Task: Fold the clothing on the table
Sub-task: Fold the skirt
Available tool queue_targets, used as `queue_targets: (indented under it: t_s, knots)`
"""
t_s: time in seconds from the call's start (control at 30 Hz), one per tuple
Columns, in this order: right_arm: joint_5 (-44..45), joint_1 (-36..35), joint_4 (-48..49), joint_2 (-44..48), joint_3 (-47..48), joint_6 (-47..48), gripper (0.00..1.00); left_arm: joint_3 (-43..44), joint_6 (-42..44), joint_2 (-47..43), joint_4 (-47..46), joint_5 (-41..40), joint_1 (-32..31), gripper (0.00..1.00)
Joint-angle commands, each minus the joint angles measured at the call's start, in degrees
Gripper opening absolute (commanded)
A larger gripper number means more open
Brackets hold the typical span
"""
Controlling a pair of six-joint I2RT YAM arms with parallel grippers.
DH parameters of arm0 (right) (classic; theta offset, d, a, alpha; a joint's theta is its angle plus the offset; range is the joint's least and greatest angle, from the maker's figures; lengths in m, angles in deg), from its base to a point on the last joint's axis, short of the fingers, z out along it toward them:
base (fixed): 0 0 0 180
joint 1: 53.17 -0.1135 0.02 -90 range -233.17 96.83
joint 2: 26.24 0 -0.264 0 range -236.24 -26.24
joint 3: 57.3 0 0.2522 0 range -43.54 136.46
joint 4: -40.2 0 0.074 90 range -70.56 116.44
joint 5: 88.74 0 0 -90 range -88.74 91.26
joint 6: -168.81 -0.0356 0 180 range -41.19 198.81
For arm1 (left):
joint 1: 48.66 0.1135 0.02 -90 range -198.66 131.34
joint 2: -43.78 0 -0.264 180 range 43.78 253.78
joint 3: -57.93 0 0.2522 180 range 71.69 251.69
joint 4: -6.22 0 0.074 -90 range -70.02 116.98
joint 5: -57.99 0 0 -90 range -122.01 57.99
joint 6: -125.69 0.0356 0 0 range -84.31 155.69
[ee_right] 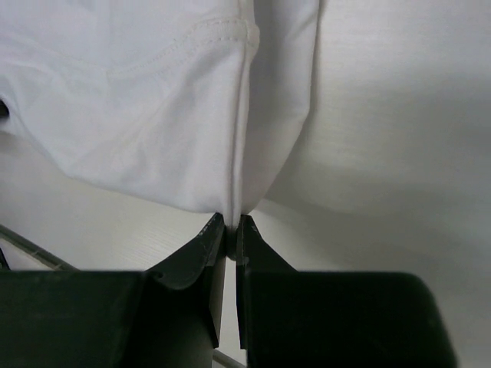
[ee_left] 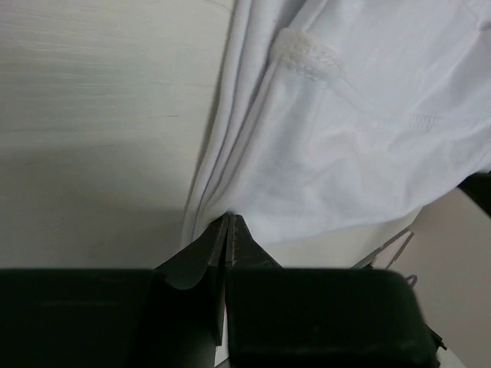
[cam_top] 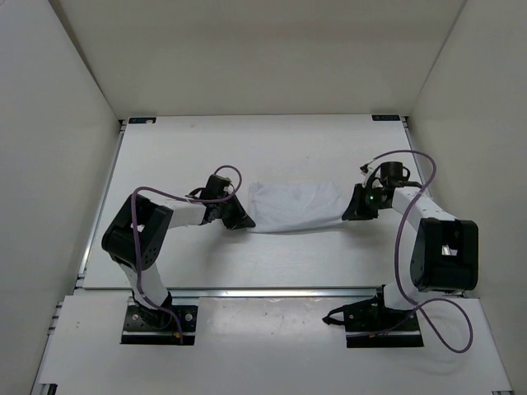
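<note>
clothing [cam_top: 294, 207] | left jaws pinch one end | right jaws pinch other

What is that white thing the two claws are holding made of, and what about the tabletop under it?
The clothing looks like thin, soft knit fabric, possibly cotton: it wrinkles, hangs in folds and has a stitched hem. The table looks like a hard, matte off-white board, maybe laminate; the wrist views show faint fine grain lines on it.

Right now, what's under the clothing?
Only the table shows around the clothing, pinched at each end by the left gripper and right gripper. Beneath the fabric is covered.
</note>
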Motion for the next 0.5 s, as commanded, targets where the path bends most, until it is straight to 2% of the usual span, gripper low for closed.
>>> queue_targets:
  t_s: [0.0, 0.23, 0.37, 0.47]
  knots:
    - [2.89, -1.0, -2.53, -1.88, 8.02, 1.64, 0.0, 0.08, -0.06, 3.22, 1.09, -2.08, -2.67, 0.12]
    - [6.75, -17.07, -6.76, -6.02, 22.71, -2.92, 0.0, 0.52, -0.85, 3.4, 0.55, -2.7, -3.29, 0.12]
    - [7.2, -29.63, -3.7, -9.7, 25.98, -8.19, 0.0, -0.44, -2.08, 3.05, -0.32, -2.26, -2.94, 0.11]
    - [7.45, -35.78, -0.35, -13.31, 27.12, -10.83, 0.0, -1.06, -2.43, 3.48, -1.2, -1.73, -2.85, 0.11]
